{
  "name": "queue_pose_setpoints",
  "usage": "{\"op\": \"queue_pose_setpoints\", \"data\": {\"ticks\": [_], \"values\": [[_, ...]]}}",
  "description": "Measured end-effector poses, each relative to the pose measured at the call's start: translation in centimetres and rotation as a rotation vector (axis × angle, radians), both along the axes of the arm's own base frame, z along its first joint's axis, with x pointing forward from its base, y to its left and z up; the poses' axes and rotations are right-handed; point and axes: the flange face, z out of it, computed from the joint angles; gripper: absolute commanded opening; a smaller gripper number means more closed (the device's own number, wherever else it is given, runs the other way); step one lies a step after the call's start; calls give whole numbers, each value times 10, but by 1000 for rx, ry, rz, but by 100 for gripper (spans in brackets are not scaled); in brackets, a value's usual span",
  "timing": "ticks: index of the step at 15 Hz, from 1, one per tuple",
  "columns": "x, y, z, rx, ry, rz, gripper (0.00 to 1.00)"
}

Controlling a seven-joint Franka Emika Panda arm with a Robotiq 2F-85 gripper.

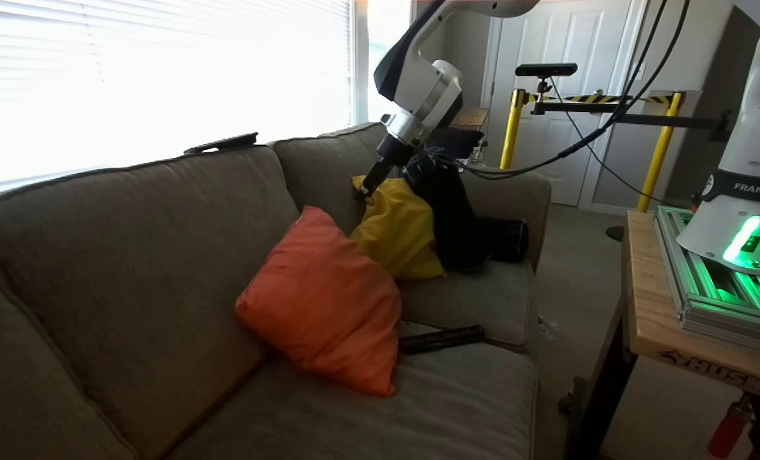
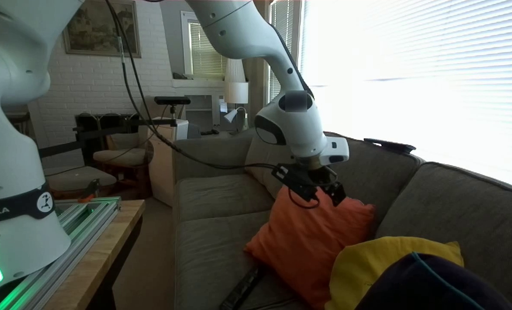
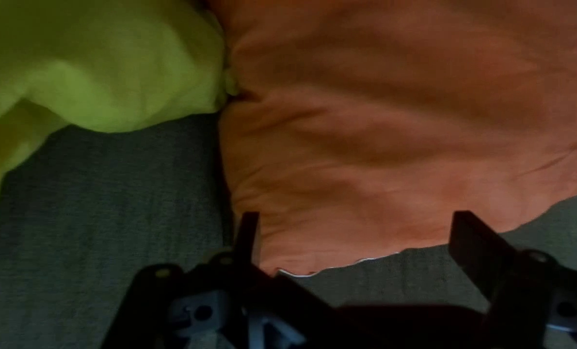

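My gripper [image 3: 355, 223] is wide open in the wrist view, its two dark fingers well apart with nothing held. The corner of an orange pillow [image 3: 390, 126] shows between and beyond the fingertips. The gripper also shows in both exterior views [image 1: 368, 189] [image 2: 325, 199], tilted down near the sofa back. The orange pillow [image 1: 322, 300] [image 2: 312, 241] leans on the sofa's backrest. A yellow pillow [image 1: 393, 220] [image 2: 376, 262] lies beside it and fills the upper left of the wrist view [image 3: 114, 68]. I cannot tell whether the fingers touch the orange pillow.
A grey-brown sofa [image 1: 131, 255] [image 2: 217, 245] runs under a bright window. A dark pillow [image 1: 450, 217] [image 2: 432, 288] is beside the yellow one. A black long object [image 1: 442, 338] [image 2: 242, 289] lies on the seat; another [image 1: 223, 144] [image 2: 389, 145] rests on the backrest top. Cables hang along the arm.
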Motion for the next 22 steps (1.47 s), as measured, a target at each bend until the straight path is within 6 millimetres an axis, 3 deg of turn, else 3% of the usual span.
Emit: {"op": "queue_pose_setpoints", "data": {"ticks": [3, 6, 10, 13, 16, 19, 22], "values": [[5, -8, -18, -100, -33, -90, 100], [6, 5, -46, -152, -36, -143, 100], [-4, 17, -80, -194, 7, -206, 100], [-12, 17, -91, -201, 77, -242, 100], [-4, 35, -87, -129, 162, -199, 100], [14, 56, -57, 7, 179, -144, 100], [30, 64, -31, 134, 159, -110, 100]]}}
